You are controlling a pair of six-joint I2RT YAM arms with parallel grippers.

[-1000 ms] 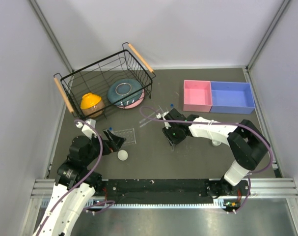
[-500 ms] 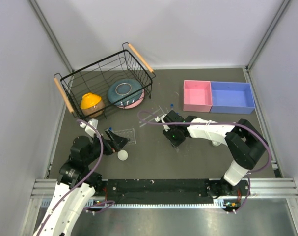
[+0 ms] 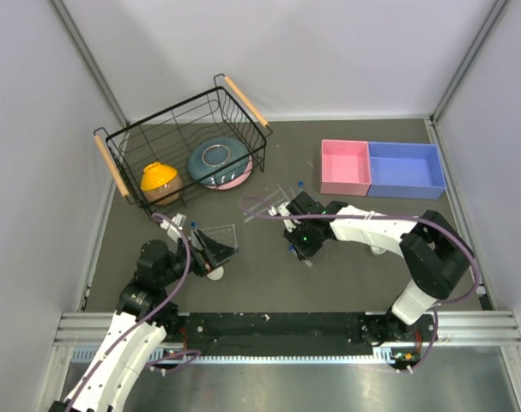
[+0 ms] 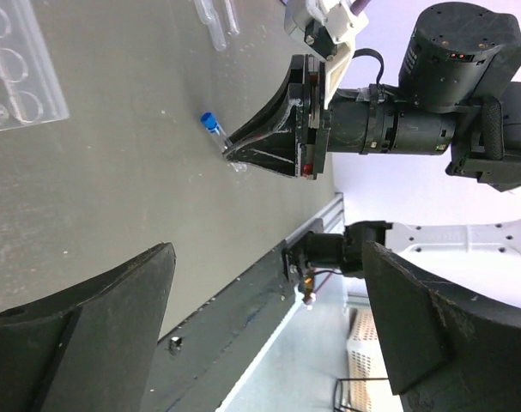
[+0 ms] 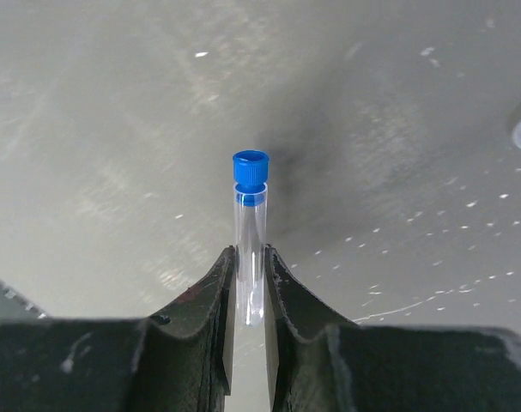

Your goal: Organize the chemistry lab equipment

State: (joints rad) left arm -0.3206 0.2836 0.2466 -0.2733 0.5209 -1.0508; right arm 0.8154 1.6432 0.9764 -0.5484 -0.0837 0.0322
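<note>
My right gripper point(image 3: 305, 250) is shut on a small clear tube with a blue cap point(image 5: 250, 215), held low over the table; the tube also shows in the left wrist view point(image 4: 214, 129). My left gripper point(image 3: 214, 254) is wide open and empty, above the near edge of the clear tube rack point(image 3: 221, 234), with a white round cup point(image 3: 214, 273) just below it, partly hidden. Thin clear rods point(image 3: 269, 200) lie behind the right gripper. Another blue-capped tube point(image 3: 300, 183) lies near the rods. The rack's corner shows in the left wrist view point(image 4: 11, 77).
A black wire basket point(image 3: 131, 137) at the back left holds an orange bowl point(image 3: 160, 178) and a teal-pink bowl point(image 3: 217, 161). A pink bin point(image 3: 344, 166) and a blue bin point(image 3: 404, 167) stand at the back right. White walls close in both sides.
My left arm has moved right and slightly toward me, so its open gripper now partly covers the white cup. My right gripper has shifted slightly toward me with the tube.
</note>
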